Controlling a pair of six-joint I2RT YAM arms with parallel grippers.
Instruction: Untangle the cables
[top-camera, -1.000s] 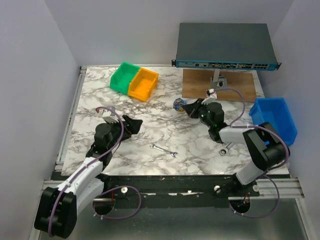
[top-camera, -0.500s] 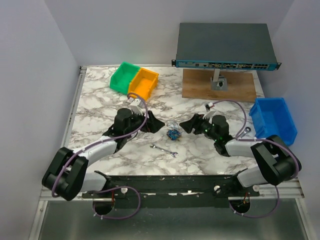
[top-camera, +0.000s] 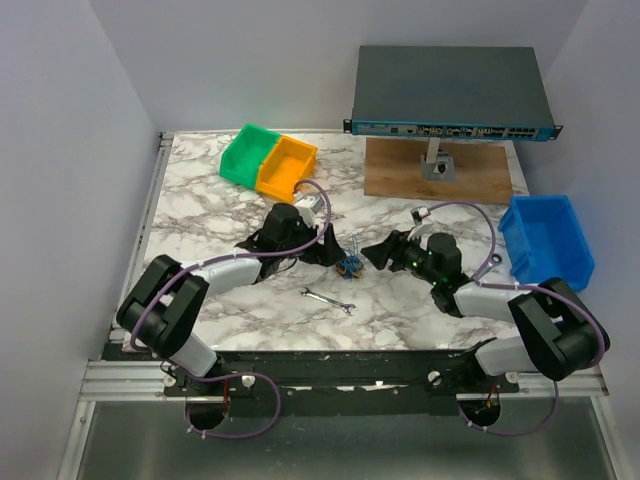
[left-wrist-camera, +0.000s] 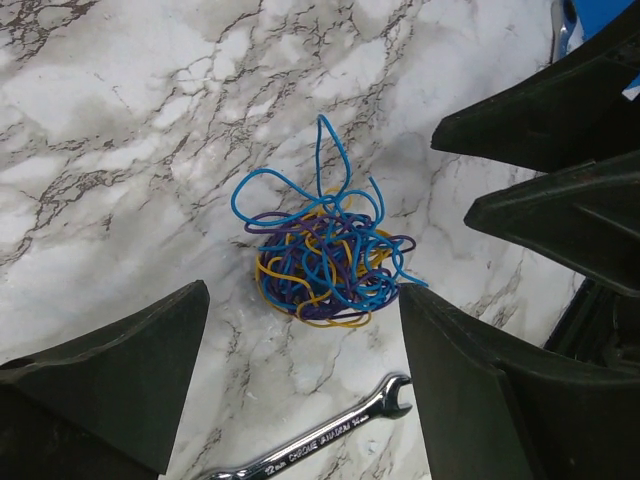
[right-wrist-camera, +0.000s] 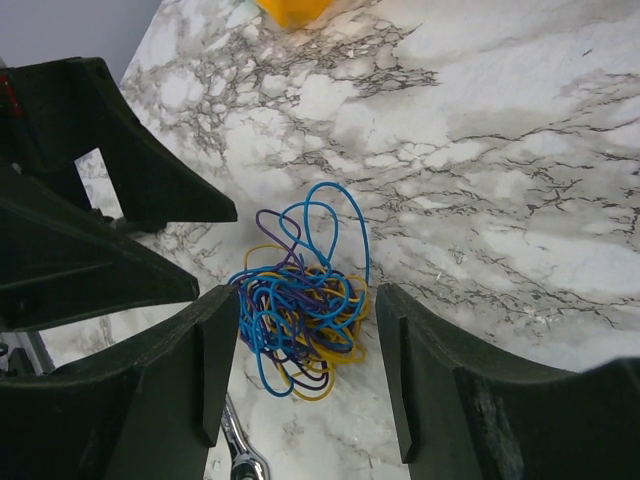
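Observation:
The cables (top-camera: 349, 264) are a small tangled clump of thin blue, yellow and purple wires lying on the marble table (top-camera: 220, 190), between the two arms. My left gripper (top-camera: 334, 254) reaches in from the left and is open. In its wrist view the cables (left-wrist-camera: 320, 255) lie just past its fingertips (left-wrist-camera: 190, 300). My right gripper (top-camera: 372, 254) comes from the right, open. Its fingers (right-wrist-camera: 215, 340) flank the cables (right-wrist-camera: 300, 305) without squeezing them. Each wrist view shows the other gripper's dark fingers across the clump.
A silver wrench (top-camera: 328, 300) lies just in front of the clump. Green (top-camera: 248, 153) and orange (top-camera: 287, 167) bins stand at the back left. A blue bin (top-camera: 545, 240) is at the right. A network switch (top-camera: 450, 92) sits above a wooden board (top-camera: 400, 170).
My right gripper carried the clump forward and down, then opened and left it on the table. The left arm swung in from the far left to the clump.

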